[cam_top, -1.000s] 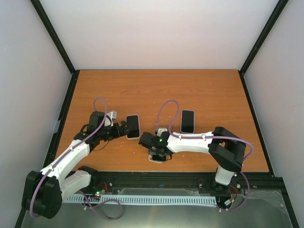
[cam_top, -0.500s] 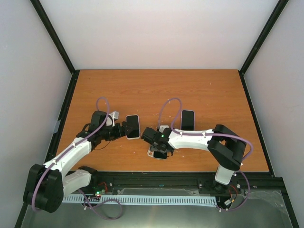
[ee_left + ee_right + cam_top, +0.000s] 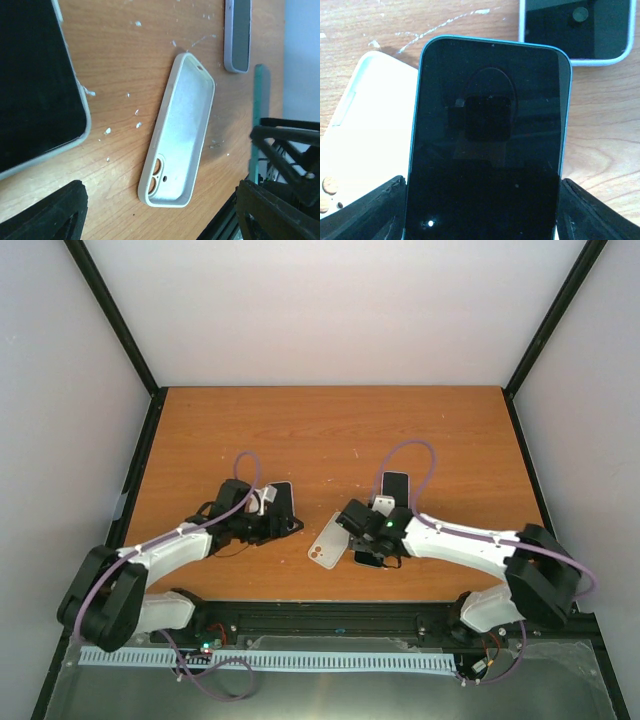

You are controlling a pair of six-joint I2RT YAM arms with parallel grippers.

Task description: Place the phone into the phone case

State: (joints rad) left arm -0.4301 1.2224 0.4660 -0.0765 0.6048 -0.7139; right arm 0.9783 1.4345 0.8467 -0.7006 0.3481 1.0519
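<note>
Right arm, moved: it has swung rightward and taken the right pincer (image 3: 482, 212) off the spot where it was bent low, so the phone case (image 3: 177, 134) now lies uncovered between the arms.
Left arm, moved: it has reached further right, across the second phone (image 3: 35, 75).
Right pincer: clamped on the lower sides of the phone (image 3: 487, 135), one finger on each long edge.
Left pincer (image 3: 290, 524): wide and empty, with the case in view beyond it.
Phone, place: held screen-up just beside the case, its left edge overlapping the case's right rim in the wrist view.
Phone, look: black glass, pale blue rim, rounded corners.
Case, look: white, hollow side up, flat on the worktop (image 3: 330, 430), camera cut-out at one end.
Others: a third phone (image 3: 395, 490) lies just beyond.
Step in hand: carrying the phone away from the case, I judge.
Fitting the phone well later: line up the long edges, match the camera end to the cut-out, seat one end first, then press flat; the left pincer could steady the case so it does not slide.
</note>
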